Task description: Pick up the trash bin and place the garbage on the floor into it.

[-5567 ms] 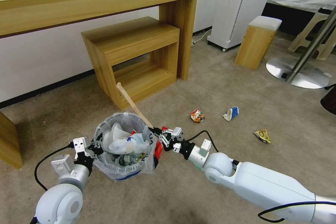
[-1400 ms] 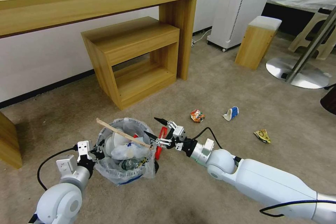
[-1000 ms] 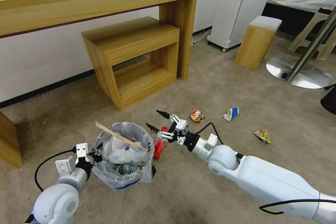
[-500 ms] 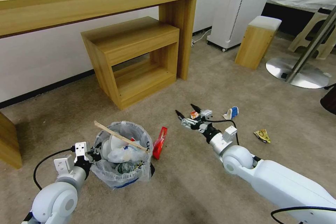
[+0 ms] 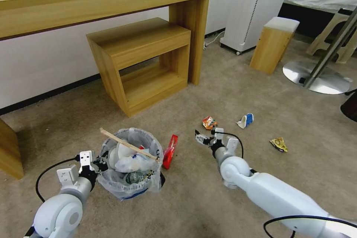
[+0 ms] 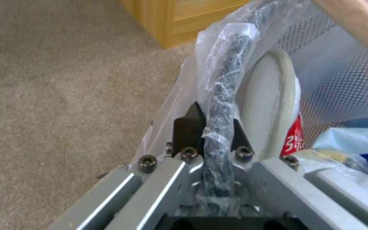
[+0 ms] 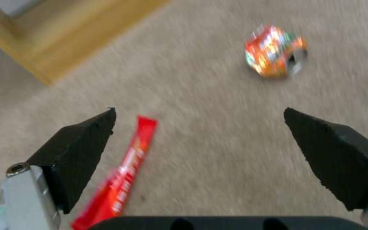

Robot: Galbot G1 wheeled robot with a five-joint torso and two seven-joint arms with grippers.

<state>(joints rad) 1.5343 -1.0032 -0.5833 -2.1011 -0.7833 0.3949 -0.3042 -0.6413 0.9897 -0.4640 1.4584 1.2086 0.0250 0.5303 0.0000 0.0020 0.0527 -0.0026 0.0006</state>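
Note:
The trash bin (image 5: 131, 182), lined with a crinkly bag, stands on the floor (image 5: 208, 200) at lower left. It holds a white slipper (image 6: 273, 99), a red wrapper (image 6: 294, 138) and other garbage. A wooden stick (image 5: 126, 144) lies across its top. My left gripper (image 5: 97, 163) is shut on the bagged rim (image 6: 226, 70). My right gripper (image 5: 206, 136) hangs open and empty over the carpet, right of the bin. Between its fingers (image 7: 81, 150) I see a long red wrapper (image 7: 124, 166) and, farther off, a crumpled orange packet (image 7: 275, 52).
A blue-white paper cup (image 5: 245, 120) and a yellow packet (image 5: 279, 144) lie on the carpet to the right. A wooden desk with a low shelf unit (image 5: 143, 63) stands behind the bin. A small wooden stool (image 5: 273, 44) and a round metal table base (image 5: 316, 78) are at back right.
My right gripper let go of the wooden stick, which now lies across the bin. The gripper swung right toward the orange packet, then drew back and lower, still open. The left arm kept its hold.

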